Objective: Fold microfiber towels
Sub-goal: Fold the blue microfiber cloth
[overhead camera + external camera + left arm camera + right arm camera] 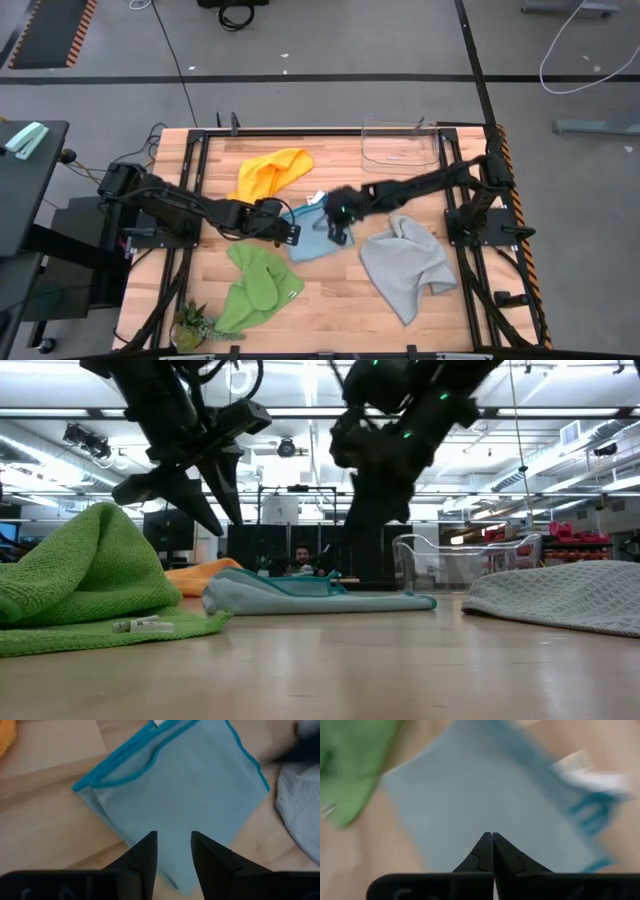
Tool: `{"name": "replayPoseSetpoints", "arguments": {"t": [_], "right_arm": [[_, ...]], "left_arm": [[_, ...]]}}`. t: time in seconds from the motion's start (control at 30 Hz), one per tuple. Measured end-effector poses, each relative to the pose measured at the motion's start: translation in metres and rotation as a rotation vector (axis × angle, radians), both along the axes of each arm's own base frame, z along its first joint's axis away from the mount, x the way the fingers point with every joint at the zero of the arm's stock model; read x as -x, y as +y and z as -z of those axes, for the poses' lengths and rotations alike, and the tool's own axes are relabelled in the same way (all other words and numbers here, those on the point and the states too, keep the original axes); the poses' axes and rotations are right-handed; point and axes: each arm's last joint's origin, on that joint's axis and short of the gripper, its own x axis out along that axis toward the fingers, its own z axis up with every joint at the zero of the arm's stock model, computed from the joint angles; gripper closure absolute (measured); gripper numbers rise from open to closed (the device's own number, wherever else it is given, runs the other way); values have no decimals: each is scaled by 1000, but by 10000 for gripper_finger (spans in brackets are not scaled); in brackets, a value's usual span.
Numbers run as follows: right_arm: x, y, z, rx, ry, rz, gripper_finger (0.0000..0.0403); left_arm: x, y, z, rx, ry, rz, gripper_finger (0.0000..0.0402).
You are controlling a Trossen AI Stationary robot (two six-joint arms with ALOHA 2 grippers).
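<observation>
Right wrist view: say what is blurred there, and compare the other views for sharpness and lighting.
Right wrist view: the blue towel and green towel are smeared, while the shut right gripper stays crisp. Left wrist view: sharp, the blue hem clear, evenly lit. Low view: both arms are dark silhouettes against bright ceiling lights. High view: even light, no strong glare.
</observation>
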Motion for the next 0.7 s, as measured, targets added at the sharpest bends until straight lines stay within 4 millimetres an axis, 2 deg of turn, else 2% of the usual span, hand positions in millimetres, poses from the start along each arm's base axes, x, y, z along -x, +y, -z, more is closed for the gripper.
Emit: {"name": "replayPoseSetpoints", "arguments": {"t": [0.17, 0.3, 0.4, 0.6, 0.7], "right_arm": [[3, -45, -1, 15, 6, 90, 403], [7, -61, 0, 6, 27, 90, 403], [9, -59, 2, 3, 54, 72, 403], [7, -42, 2, 10, 65, 15, 403], [5, -29, 12, 8, 102, -22, 403]], "left_arm": [[2, -7, 0, 14, -3, 4, 277], [2, -11, 0, 25, -10, -1, 277], [2, -12, 0, 27, -11, 1, 281], [1, -12, -1, 31, -30, 3, 288], [0, -13, -2, 35, -45, 4, 289]]}}
